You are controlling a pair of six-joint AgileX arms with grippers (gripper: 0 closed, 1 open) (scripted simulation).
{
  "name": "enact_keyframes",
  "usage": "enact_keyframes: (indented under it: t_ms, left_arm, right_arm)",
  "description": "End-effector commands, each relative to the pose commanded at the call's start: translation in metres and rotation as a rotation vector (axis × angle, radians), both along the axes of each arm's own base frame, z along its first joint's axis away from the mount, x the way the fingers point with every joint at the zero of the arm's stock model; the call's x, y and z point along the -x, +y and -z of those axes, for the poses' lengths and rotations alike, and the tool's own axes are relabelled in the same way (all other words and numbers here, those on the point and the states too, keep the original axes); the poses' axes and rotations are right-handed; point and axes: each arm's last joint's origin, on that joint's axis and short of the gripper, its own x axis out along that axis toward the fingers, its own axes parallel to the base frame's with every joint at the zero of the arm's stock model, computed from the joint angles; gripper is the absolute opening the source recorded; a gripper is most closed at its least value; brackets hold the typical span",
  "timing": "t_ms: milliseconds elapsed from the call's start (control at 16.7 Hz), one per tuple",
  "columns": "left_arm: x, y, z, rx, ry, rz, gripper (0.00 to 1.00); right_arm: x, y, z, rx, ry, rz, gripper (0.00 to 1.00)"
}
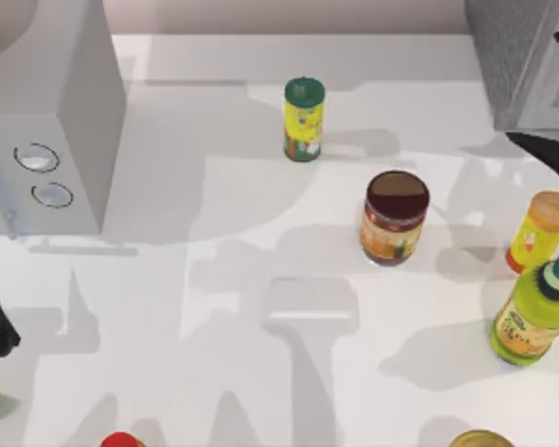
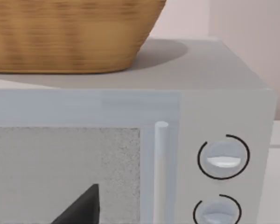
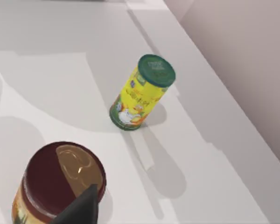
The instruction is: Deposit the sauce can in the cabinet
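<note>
The sauce can (image 1: 395,219) stands upright right of the table's middle, squat, with a dark maroon top and an orange-red label. In the right wrist view the sauce can (image 3: 56,182) sits low in the picture, with a dark part of my right gripper (image 3: 81,207) just in front of it. My right arm (image 1: 550,154) hangs at the right edge, behind and to the right of the can and apart from it. The cabinet (image 1: 522,56), a grey speckled box, fills the back right corner. My left gripper (image 2: 84,207) faces the white box.
A slim yellow can with a green lid (image 1: 304,119) stands behind the sauce can. A yellow-orange bottle (image 1: 540,231) and a green bottle (image 1: 536,312) stand at the right. The white box with two knobs (image 1: 47,177), a wicker basket (image 2: 70,32) on top, is at the left.
</note>
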Motion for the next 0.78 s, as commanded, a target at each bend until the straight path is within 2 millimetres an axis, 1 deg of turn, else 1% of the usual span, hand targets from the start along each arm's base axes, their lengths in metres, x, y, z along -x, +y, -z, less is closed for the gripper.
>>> enact_keyframes:
  t_ms: [60, 180, 240, 360, 480, 600, 720, 780]
  left_arm:
    - [0.000, 0.000, 0.000, 0.000, 0.000, 0.000, 1.00]
    - [0.000, 0.000, 0.000, 0.000, 0.000, 0.000, 1.00]
    - [0.000, 0.000, 0.000, 0.000, 0.000, 0.000, 1.00]
    - [0.000, 0.000, 0.000, 0.000, 0.000, 0.000, 1.00]
    - [0.000, 0.000, 0.000, 0.000, 0.000, 0.000, 1.00]
    - [0.000, 0.000, 0.000, 0.000, 0.000, 0.000, 1.00]
    - [0.000, 0.000, 0.000, 0.000, 0.000, 0.000, 1.00]
    - [0.000, 0.000, 0.000, 0.000, 0.000, 0.000, 1.00]
  right_arm:
    - [-0.023, 0.004, 0.012, 0.019, 0.047, -0.071, 1.00]
    - [-0.063, 0.013, 0.045, 0.038, 0.141, -0.203, 1.00]
    - [-0.079, 0.017, 0.063, 0.039, 0.184, -0.261, 1.00]
    - [-0.102, 0.024, 0.099, 0.032, 0.264, -0.359, 1.00]
    - [-0.113, 0.029, 0.130, 0.017, 0.337, -0.431, 1.00]
    - [-0.117, 0.032, 0.154, 0.002, 0.399, -0.475, 1.00]
    - [-0.117, 0.032, 0.167, -0.008, 0.438, -0.493, 1.00]
    - [-0.117, 0.032, 0.169, -0.009, 0.442, -0.495, 1.00]
